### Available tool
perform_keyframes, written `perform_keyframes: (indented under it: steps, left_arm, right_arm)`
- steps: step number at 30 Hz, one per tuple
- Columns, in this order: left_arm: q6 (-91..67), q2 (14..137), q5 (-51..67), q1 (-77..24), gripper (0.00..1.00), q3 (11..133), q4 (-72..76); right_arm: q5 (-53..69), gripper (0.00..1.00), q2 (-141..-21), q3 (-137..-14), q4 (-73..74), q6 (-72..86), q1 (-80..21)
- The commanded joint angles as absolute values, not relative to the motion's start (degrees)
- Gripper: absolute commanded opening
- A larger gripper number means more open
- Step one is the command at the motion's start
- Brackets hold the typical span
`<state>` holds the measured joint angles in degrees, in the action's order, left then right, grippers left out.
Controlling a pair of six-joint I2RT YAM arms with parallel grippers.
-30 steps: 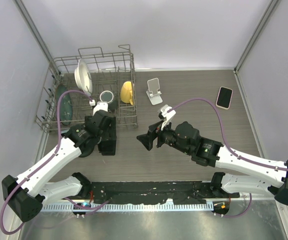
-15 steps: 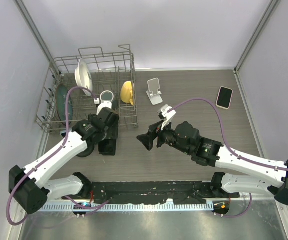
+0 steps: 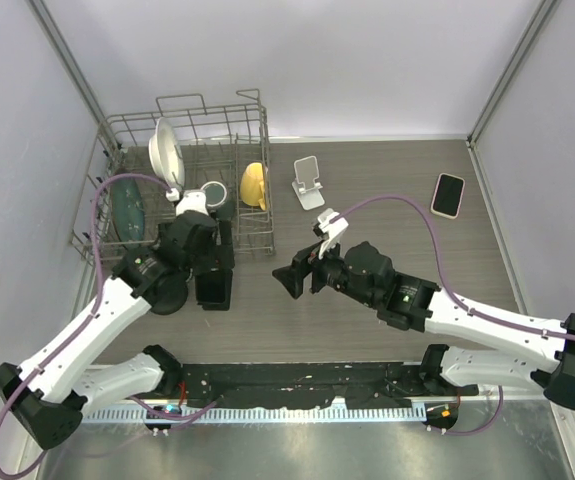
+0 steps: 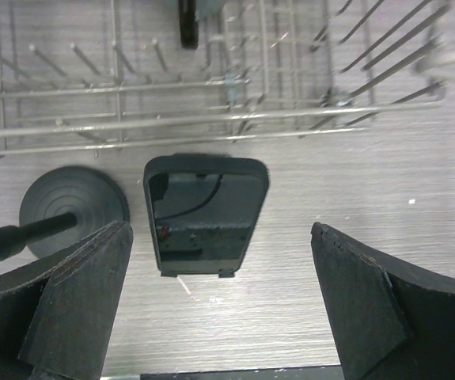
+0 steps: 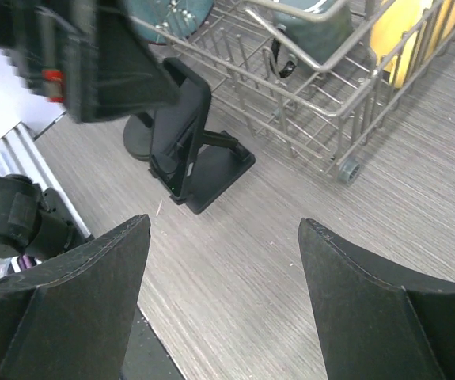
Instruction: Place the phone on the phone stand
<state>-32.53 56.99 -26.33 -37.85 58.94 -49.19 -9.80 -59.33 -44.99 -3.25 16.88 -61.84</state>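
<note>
Left wrist view: the left gripper (image 4: 219, 237) is seen spread wide and empty, pointed down at a slant. The phone (image 4: 203, 210) is framed between its two fingers without being touched. The phone's long axis is laid near to far, so its long edges are faced by the fingers. From the right wrist view it is seen propped at a tilt on the stand (image 5: 219, 170), just near of the rack (image 3: 252, 228).

The placing is judged done. The coming move is judged to be a straight lift of the left gripper, with the phone directly beneath it and apart from both fingers.

The right gripper (image 3: 292, 282) is also held wide and empty, to the right of the stand and farther from the phone than the left one. A second phone (image 3: 448, 194) is laid flat at the far right, well apart from both grippers. A white stand (image 3: 308, 182) is left bare at the far middle.
</note>
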Motion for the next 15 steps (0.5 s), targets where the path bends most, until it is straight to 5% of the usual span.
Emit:
perform_keyframes:
  steps: [1, 7, 15]
  left_arm:
    - [-30.85, 53.36, -22.42, -37.62, 1.00, 64.94, -47.20]
    - [-27.60, 46.76, -10.56, -37.62, 1.00, 64.96, -38.25]
    - [-24.97, 43.95, -3.61, -37.62, 1.00, 58.81, -23.92]
  right_arm:
    - [-11.87, 0.81, -60.47, -46.76, -4.49, 20.03, -57.50]
    - [-2.38, 0.81, -68.35, -49.30, -2.55, 23.39, -38.19]
    - [-12.13, 0.81, -88.84, -64.23, -2.03, 6.78, -31.91]
